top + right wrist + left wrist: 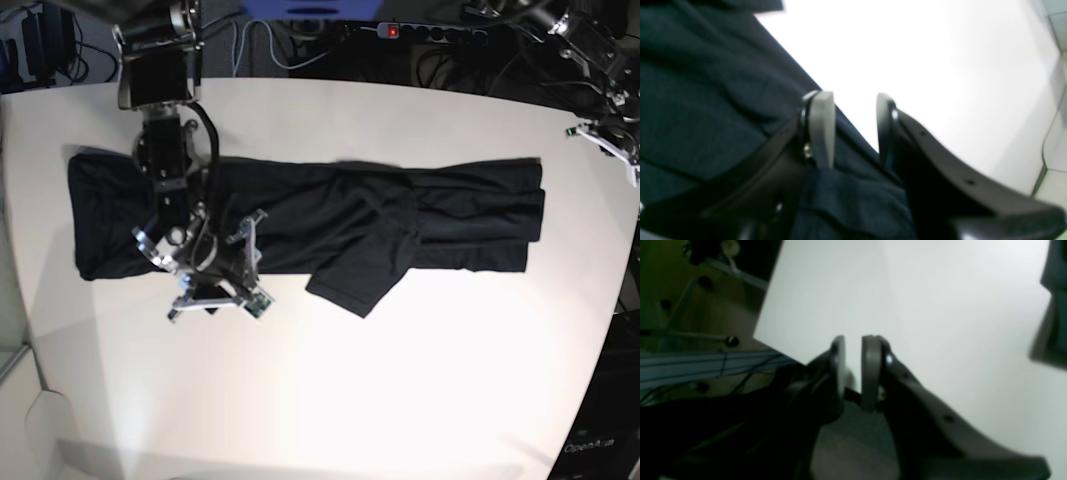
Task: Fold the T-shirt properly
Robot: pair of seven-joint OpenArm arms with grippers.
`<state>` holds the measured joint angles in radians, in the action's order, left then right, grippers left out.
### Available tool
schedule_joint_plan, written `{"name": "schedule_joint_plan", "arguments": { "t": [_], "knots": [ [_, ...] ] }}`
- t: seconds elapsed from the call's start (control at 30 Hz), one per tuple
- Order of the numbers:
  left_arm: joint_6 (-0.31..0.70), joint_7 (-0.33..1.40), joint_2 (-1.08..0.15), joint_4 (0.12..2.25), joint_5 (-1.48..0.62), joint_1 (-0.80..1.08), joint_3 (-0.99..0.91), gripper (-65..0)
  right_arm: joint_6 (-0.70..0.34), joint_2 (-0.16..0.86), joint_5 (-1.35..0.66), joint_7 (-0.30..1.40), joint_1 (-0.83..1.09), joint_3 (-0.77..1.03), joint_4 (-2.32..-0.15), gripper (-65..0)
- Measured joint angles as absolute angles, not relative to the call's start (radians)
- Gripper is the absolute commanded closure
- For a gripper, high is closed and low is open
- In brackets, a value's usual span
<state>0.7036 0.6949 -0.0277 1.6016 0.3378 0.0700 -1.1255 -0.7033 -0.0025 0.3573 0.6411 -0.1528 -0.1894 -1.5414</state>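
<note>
The black T-shirt (400, 215) lies spread lengthwise across the white table (350, 400), with one sleeve folded in and sticking out toward the front at the middle. My right gripper (212, 290) hangs over the shirt's front hem near its left end. In the right wrist view this gripper (853, 100) is open, one finger over the T-shirt (706, 83) and the other over bare table (923, 50), with the hem running between them. My left gripper (612, 140) is at the table's far right edge, away from the shirt. Up close, the left gripper (853, 340) is all but closed on nothing.
A power strip (430, 32) with a red light and loose cables lies behind the table's back edge. The left wrist view shows a table corner (755, 335) with floor and metal legs beyond. A dark blurred shape (1055, 306) sits at that view's right edge.
</note>
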Motion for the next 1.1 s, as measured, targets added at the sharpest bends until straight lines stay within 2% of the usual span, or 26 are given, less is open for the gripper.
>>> {"name": "schedule_joint_plan", "arguments": {
  "t": [0.47,0.83,1.1],
  "knots": [
    [0.703,0.697,0.023,1.600,0.353,0.128,-1.150,-8.1,-0.703,-0.083,0.357,0.537,-0.302,-0.183,-1.211,-22.1],
    [0.703,0.696,0.034,1.600,0.348,0.142,-1.149,-8.1,-0.703,-0.116,0.287,0.528,-0.359,-0.183,-1.160,-22.1],
    [0.703,0.698,0.034,1.600,0.347,0.147,-1.150,-8.1,-0.703,-0.119,0.258,0.407,-0.451,-0.182,-0.886,-22.1]
  ]
}}
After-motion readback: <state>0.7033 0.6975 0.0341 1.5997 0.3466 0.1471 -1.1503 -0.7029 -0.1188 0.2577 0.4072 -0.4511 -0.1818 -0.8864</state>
